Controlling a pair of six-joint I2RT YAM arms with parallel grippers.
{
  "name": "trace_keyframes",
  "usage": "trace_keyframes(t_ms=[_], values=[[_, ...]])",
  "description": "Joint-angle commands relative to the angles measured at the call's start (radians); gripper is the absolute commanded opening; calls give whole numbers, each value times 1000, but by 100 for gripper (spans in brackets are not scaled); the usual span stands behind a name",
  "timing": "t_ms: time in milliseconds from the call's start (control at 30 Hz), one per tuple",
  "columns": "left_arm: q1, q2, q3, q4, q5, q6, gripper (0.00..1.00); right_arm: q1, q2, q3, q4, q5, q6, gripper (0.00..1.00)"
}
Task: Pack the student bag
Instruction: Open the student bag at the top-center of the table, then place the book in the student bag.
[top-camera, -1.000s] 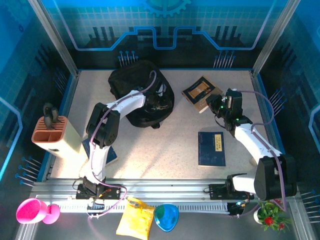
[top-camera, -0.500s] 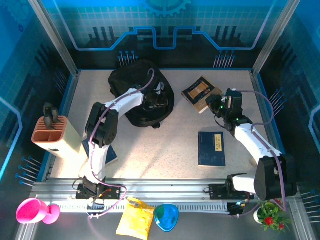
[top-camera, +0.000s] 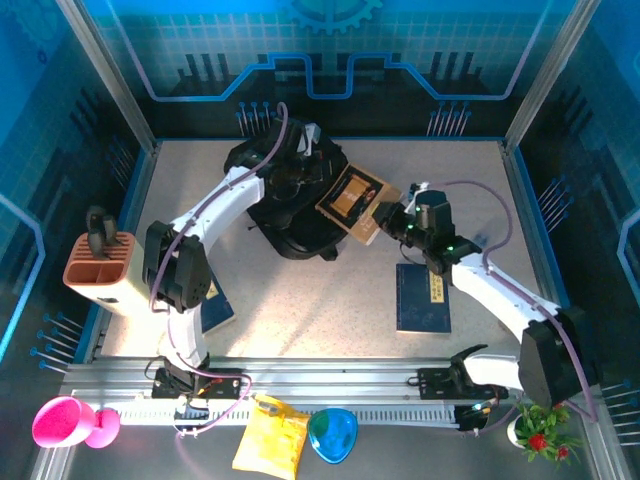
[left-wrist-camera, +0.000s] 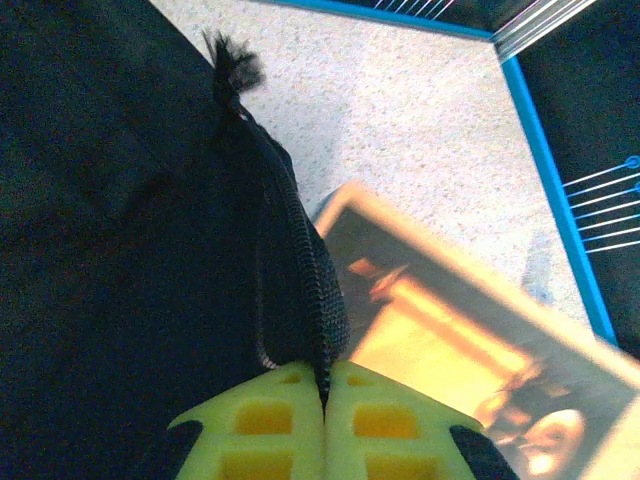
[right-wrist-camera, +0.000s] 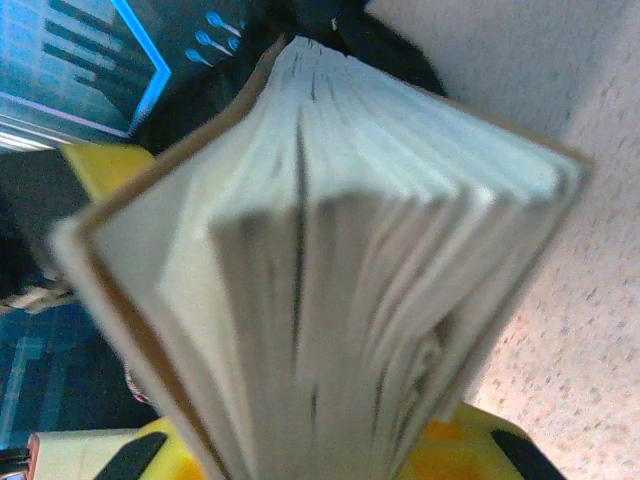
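The black student bag (top-camera: 285, 215) lies at the back middle of the table. My left gripper (top-camera: 305, 180) is shut on a woven black edge of the student bag (left-wrist-camera: 300, 260) and holds it up. My right gripper (top-camera: 385, 215) is shut on a brown-covered book (top-camera: 352, 203), held tilted against the bag's right side. The book's page edges (right-wrist-camera: 340, 270) fan out right in front of the right wrist camera, with yellow fingers (right-wrist-camera: 470, 455) below them. Past the lifted bag edge, the left wrist view shows the book's brown cover (left-wrist-camera: 450, 350).
A blue book (top-camera: 423, 297) lies flat at the right front. Another blue book (top-camera: 215, 305) lies under the left arm. A tan pen holder (top-camera: 105, 270) stands at the left edge. Blue rails border the table (top-camera: 330, 290).
The right arm has carried the brown book left from the back right to the bag. The left gripper has moved back and up, pulling the bag's edge with it.
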Motion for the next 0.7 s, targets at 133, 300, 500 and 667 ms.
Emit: trace_keyframes(t_ms=[133, 300, 500, 667], values=[[-3, -47, 20, 125, 67, -14, 0, 60, 151, 88, 107, -26, 121, 3], [-5, -78, -16, 166, 93, -39, 0, 65, 238, 156, 163, -25, 209, 3], [-14, -144, -63, 230, 117, -59, 0, 67, 369, 246, 305, -59, 319, 4], [-19, -181, -97, 290, 148, -100, 0, 76, 467, 328, 316, -51, 360, 3]])
